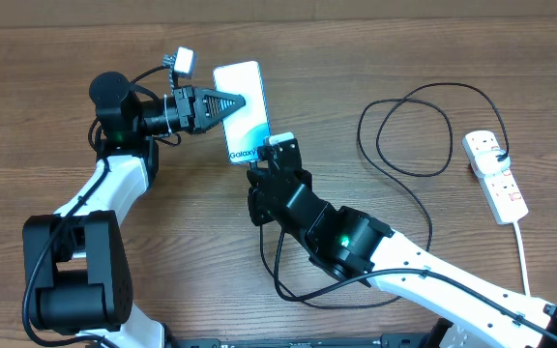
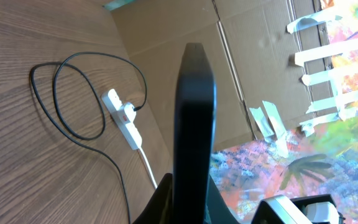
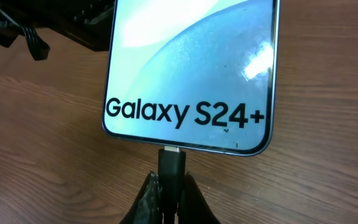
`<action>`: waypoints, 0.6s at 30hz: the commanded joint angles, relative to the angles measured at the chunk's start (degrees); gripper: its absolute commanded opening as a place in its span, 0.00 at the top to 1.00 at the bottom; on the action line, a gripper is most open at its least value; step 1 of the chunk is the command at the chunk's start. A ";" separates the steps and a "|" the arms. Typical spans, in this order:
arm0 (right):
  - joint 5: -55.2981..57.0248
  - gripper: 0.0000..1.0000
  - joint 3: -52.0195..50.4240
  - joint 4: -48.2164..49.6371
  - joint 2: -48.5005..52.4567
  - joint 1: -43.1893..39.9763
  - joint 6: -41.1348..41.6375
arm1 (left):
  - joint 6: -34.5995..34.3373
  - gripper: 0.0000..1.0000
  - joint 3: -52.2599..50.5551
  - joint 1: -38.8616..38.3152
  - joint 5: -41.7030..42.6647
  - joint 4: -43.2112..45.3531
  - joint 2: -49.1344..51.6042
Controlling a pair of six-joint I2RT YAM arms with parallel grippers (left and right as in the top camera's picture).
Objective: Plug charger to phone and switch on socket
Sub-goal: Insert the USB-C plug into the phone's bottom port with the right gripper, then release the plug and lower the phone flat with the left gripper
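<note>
Wood-grain table (image 1: 85, 58) bears the white socket strip (image 1: 496, 174); left gripper (image 1: 232, 102) clamps the "Galaxy S24+" phone (image 3: 191, 62), right gripper (image 3: 169, 200) pinches the charger plug (image 3: 171, 163) touching its bottom edge.

Above the wooden tabletop (image 1: 66, 77) the phone (image 1: 252, 130) shows its light blue screen upward, the "Galaxy" end toward the right arm. The left claw (image 1: 235, 102) reaches in from the left and is closed on the phone, one dark finger lying across the screen. The right claw (image 1: 256, 166) meets the phone's "Galaxy" end; it pinches the charger plug. The black charger (image 1: 451, 135) cable loops toward the white socket (image 1: 496, 174) at the right, whose white cord (image 1: 525, 256) trails down.
</note>
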 commanded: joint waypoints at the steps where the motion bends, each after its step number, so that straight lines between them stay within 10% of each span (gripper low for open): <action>1: 2.75 0.96 4.33 3.08 -0.52 -1.62 -2.29 | 1.51 0.95 -0.59 -2.45 8.13 -0.11 -0.35; 10: 0.33 0.94 4.37 -0.79 -0.59 -1.44 -1.22 | 1.95 0.96 -0.81 -2.40 8.13 0.07 -0.35; 18: -6.08 0.39 4.55 -8.22 -6.14 -1.44 0.07 | 3.23 0.96 -0.81 0.02 7.54 -0.02 -0.35</action>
